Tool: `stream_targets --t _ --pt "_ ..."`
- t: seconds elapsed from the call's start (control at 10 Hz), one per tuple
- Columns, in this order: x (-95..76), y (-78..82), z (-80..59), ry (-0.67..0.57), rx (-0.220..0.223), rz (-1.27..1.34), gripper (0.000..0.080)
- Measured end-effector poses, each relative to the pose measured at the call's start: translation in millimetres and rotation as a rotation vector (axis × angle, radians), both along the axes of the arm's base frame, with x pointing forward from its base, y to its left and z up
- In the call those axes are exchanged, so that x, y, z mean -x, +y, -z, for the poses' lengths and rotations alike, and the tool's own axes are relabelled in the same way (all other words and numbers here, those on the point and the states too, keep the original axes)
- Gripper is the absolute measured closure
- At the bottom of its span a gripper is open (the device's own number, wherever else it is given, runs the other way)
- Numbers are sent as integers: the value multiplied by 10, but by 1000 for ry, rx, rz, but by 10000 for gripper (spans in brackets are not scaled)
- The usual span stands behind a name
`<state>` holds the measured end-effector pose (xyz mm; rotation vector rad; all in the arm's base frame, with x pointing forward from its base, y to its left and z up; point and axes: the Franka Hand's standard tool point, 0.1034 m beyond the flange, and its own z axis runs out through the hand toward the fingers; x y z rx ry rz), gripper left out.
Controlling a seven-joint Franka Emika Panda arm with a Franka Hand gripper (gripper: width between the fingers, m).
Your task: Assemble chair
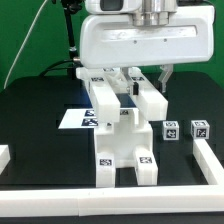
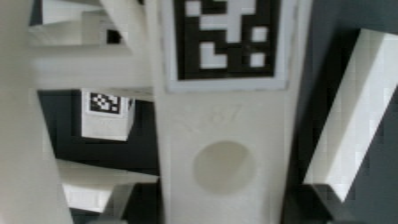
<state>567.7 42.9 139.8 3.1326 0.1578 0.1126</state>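
Your pincer point(image 1: 140, 82) hangs under the white robot body point(image 1: 130, 40), at the far end of the chair point(image 1: 120, 135). The chair is a white piece of two long slabs with a crosspiece; it is held above the black table point(image 1: 40, 100) and reaches from the pincer toward the camera. In the wrist view one tagged slab point(image 2: 222, 150) stands between the fingers. The fingers are clenched on it. A small tagged block point(image 1: 171, 130) and a second block point(image 1: 200, 128) sit apart from the pincer on the exterior view's right — the marker board point(image 1: 70, 118) lies on its other side.
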Motion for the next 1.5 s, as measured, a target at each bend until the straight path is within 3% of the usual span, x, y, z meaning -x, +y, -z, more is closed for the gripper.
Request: stream_targets --t 0.3,0.8,1.5 --pt "17 -70 3 0 -31 99 515" --pt "31 -53 53 -85 -22 47 515" --pt "40 -10 51 -87 -29 56 515"
